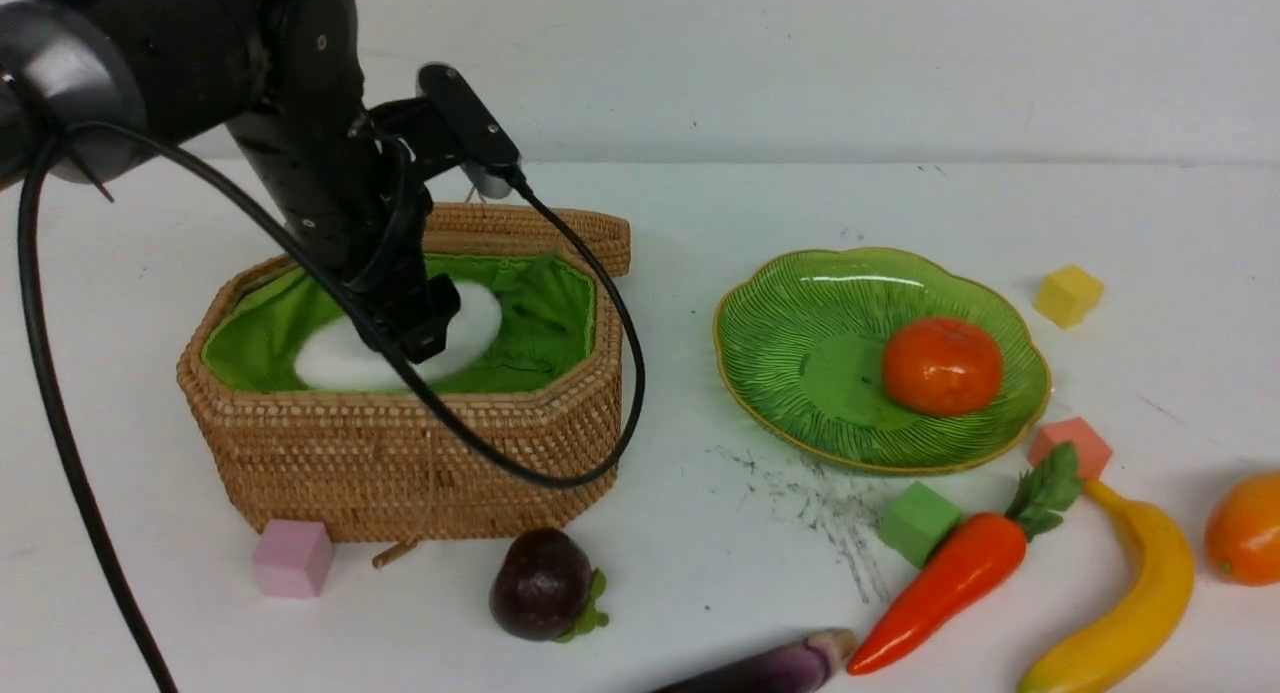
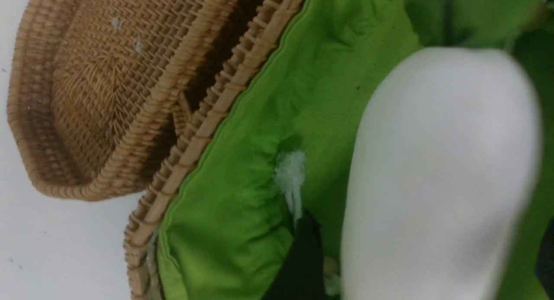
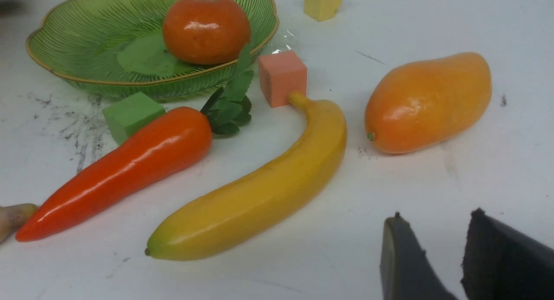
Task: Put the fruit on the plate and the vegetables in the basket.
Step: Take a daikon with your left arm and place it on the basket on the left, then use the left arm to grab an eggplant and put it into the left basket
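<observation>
Left claw (image 2: 420, 256) spread wide around the white radish (image 2: 441, 170) in the basket (image 1: 400, 453) — lifting away might snag the lining (image 2: 259, 183). Right claw (image 3: 446, 252) parted slightly, empty. Carrot (image 3: 125, 170) touches green cube (image 3: 132, 116) on the desk (image 3: 303, 265); a grab could pinch both.

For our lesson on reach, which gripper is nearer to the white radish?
The left: its gripper is at the radish inside the basket; the right gripper is beyond the banana, far off.
</observation>
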Controlling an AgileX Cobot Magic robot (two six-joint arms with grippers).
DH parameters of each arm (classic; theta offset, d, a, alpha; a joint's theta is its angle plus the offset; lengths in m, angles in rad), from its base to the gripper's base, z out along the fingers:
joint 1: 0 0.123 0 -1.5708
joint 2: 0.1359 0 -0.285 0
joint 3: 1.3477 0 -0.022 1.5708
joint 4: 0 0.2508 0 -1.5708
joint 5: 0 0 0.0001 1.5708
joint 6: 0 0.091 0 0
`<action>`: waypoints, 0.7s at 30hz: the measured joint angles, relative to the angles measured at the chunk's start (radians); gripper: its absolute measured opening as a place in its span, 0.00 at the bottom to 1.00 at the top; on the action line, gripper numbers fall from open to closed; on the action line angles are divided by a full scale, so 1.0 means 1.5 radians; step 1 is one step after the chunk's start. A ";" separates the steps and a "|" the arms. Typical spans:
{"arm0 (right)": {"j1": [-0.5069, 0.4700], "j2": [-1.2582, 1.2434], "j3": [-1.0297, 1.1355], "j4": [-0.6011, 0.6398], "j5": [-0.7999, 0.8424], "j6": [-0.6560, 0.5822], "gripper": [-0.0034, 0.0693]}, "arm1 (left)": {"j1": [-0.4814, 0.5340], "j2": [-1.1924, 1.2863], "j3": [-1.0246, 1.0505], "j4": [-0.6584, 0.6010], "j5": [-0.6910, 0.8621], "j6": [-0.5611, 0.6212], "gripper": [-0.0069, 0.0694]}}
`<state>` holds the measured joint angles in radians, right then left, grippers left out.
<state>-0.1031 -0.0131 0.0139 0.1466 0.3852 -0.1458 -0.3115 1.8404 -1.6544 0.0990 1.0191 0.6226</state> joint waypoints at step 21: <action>0.000 0.000 0.000 0.000 0.000 0.000 0.37 | -0.372 -0.087 0.114 -0.119 -0.018 -0.275 0.91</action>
<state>-0.1031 -0.0131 0.0139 0.1466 0.3852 -0.1458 -0.8699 1.7097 -1.4829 -0.0790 0.9928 0.2102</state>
